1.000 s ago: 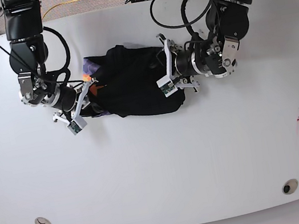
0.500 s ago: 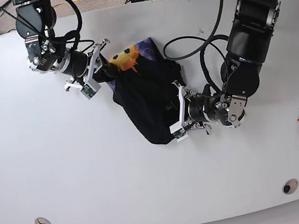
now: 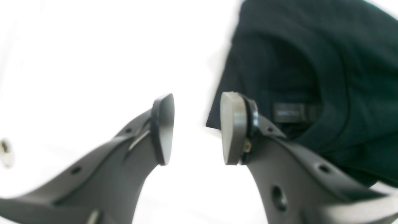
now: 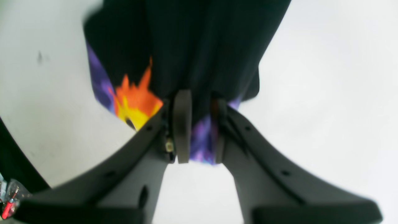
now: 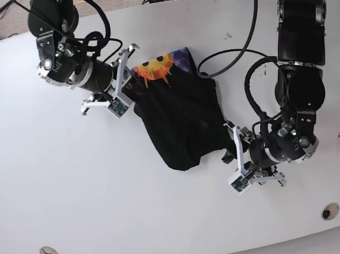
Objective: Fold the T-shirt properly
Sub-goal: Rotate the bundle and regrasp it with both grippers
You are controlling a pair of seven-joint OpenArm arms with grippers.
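White and broad, the counter [image 5: 52, 207] carries the T-shirt [image 5: 179, 122], which lies bunched near its middle, stretched into a long dark shape with an orange and yellow print with purple at its upper end.

At that printed end the right tool [image 4: 199, 124] is clamped narrow on the cloth; the right wrist view shows purple fabric pinched between the two pads, with the black body of the shirt hanging away beyond it.

At the opposite, lower end, the left tool [image 3: 196, 127] stands wide with nothing between its pads. It sits just beside the shirt's edge, apart from it, and the left wrist view shows the neck label [image 3: 290, 112] lying inside a dark fold close behind one pad.

The step in hand looks like spreading the shirt flat before any fold. To do it well, the left tool should take a single layer at the near hem or collar edge rather than a thick wad, then both arms should pull apart evenly and low over the counter, so the cloth lies smooth and does not twist.
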